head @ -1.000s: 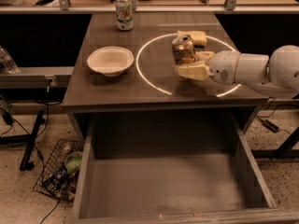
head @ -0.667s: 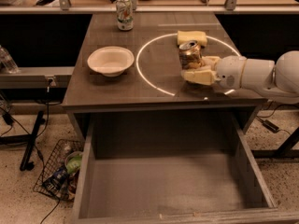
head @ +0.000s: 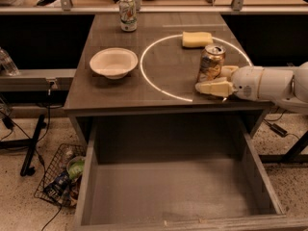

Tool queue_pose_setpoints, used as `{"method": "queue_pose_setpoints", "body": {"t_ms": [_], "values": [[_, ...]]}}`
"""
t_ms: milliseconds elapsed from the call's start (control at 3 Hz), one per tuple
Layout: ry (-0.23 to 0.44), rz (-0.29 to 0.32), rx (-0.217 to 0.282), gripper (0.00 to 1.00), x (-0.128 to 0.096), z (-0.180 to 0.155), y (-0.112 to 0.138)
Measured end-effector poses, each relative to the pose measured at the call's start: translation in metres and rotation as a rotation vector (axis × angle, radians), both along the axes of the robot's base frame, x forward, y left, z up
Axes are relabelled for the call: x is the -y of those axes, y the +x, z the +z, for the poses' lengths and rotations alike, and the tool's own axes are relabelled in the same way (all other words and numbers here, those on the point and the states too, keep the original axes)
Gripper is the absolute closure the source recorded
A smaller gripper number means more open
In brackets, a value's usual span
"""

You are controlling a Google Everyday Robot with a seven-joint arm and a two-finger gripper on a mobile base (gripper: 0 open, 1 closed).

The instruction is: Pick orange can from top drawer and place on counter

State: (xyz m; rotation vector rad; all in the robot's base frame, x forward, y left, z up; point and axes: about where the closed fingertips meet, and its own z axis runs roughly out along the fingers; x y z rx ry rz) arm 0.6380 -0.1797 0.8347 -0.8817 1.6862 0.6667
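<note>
Cream-and-white gripper (head: 215,82) at the counter's right edge, beside an orange-gold can (head: 211,61) with dark patches and silver top; counter (head: 110,93) dark grey-brown with a thin white circle, drawer (head: 168,196) plain grey, bowl (head: 113,62) off-white, sponge (head: 197,39) yellow, second can (head: 127,14) white and green

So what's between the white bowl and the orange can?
Just bare counter crossed by the white circle line, in the camera view. The gripper is at the orange can, on the side away from the white bowl.
</note>
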Motion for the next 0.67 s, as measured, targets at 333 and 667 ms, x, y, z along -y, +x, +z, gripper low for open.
{"method": "queue_pose_setpoints", "body": {"t_ms": [333, 667], "values": [[-0.026, -0.030, -0.023, 0.00, 0.014, 0.008, -0.005], [-0.007, -0.057, -0.014, 0.00, 0.041, 0.056, -0.018]]}}
